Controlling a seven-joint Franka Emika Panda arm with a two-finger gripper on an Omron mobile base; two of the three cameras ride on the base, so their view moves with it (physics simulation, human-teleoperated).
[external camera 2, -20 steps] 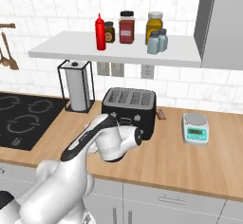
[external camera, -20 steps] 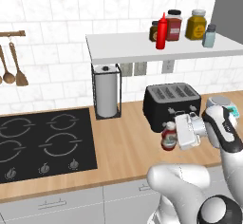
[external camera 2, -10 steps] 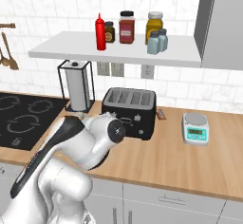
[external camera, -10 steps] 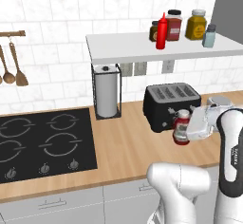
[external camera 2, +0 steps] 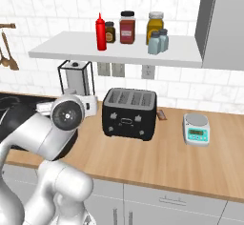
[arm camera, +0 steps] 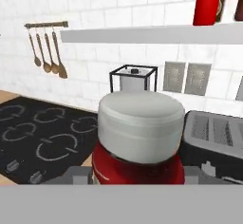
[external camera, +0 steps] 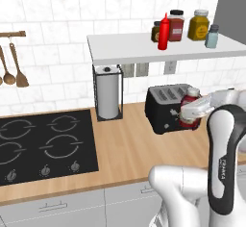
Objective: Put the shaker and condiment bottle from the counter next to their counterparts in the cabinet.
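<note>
The jaws are clenched on the condiment bottle (external camera: 190,110), a short red bottle with a white cap, and hold it up in the air above the tabletop (external camera: 129,149), just in front of the black toaster (external camera: 166,107). Up on the white cabinet (external camera: 144,48) shelf stand the tall red squeeze bottle (external camera: 163,32), some jars and two small blue-grey shakers (external camera: 211,36).

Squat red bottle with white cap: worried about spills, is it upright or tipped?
Upright: the squat red bottle with white cap has its cap on top, held above the counter.
</note>
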